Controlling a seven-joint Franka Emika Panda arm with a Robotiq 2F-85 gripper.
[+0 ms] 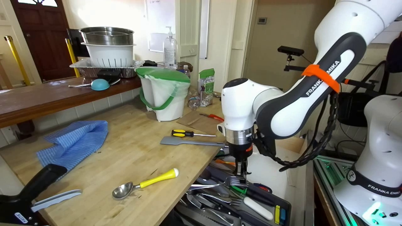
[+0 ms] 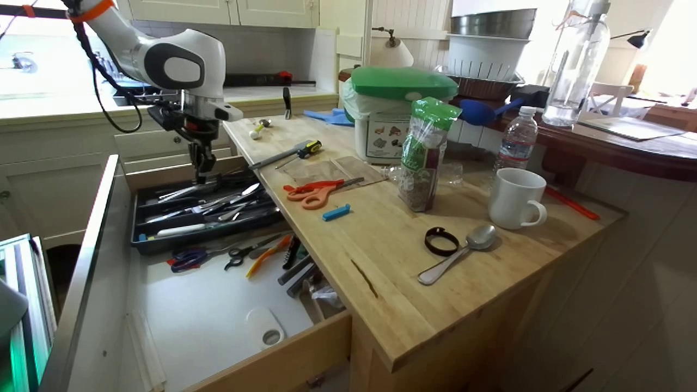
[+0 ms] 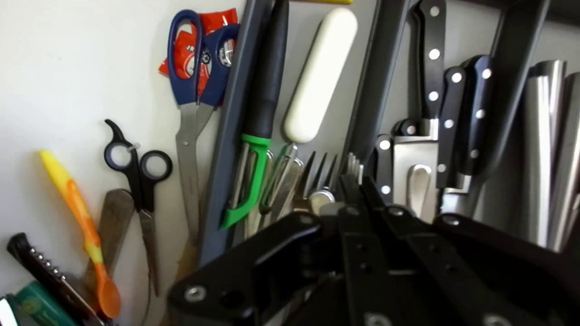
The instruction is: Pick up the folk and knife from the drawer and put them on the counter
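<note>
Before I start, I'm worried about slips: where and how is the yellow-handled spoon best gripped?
Probably by the middle of its yellow handle, from straight above, squeezing the two long sides. The spoon lies on the counter with nothing over it, and the handle is long and slim; the rounded metal bowl would likely slip.

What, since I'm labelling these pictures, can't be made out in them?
Wrist view: silver metal fork, mostly hidden by the black metal gripper; it is gripped.
Wrist view: dark-green cylinder, cut off by the bottom edge.
In an exterior view: black-handled grey-metal tool, cut off by the left edge.
In an exterior view: clear plastic pump bottle, label print too small to read.
</note>
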